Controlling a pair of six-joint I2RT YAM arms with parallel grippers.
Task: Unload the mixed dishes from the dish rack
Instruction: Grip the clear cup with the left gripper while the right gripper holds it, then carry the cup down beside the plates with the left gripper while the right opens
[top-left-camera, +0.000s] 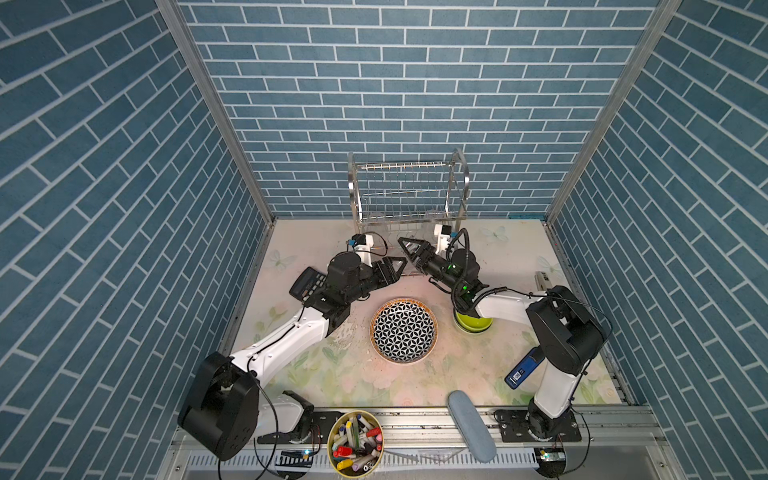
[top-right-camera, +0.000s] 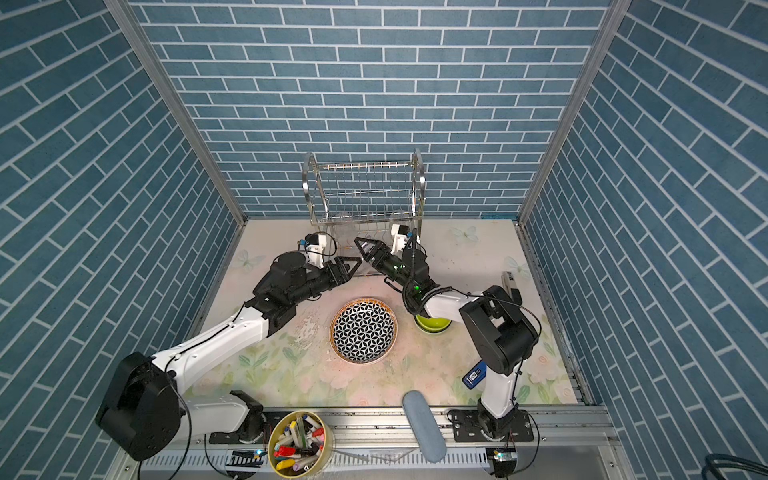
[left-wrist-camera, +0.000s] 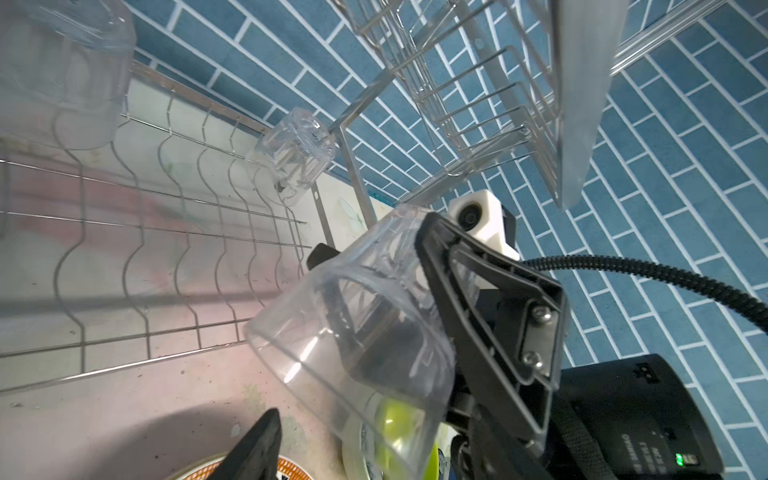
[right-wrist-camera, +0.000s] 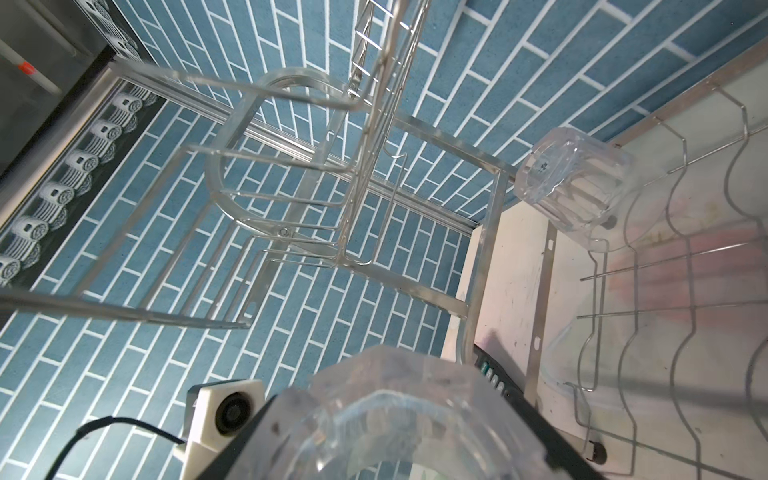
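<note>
Unloading was well along. The shiny wire dish rack (top-left-camera: 409, 195), far centre, had a bare upper tier. The star-patterned plate (top-left-camera: 404, 330) and glossy lime bowl (top-left-camera: 473, 323) lay on the near table. Two clear inverted tumblers, one (left-wrist-camera: 297, 153) beside another (left-wrist-camera: 62, 70), remained on the lower tier. The right gripper (left-wrist-camera: 368, 243) was clamped on a third tumbler (left-wrist-camera: 357, 332) just before the rack. The left gripper (top-left-camera: 400, 264) seemed spread apart and empty.

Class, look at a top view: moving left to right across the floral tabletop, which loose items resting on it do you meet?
In order: calculator → star-patterned plate → lime bowl → blue labelled device.
</note>
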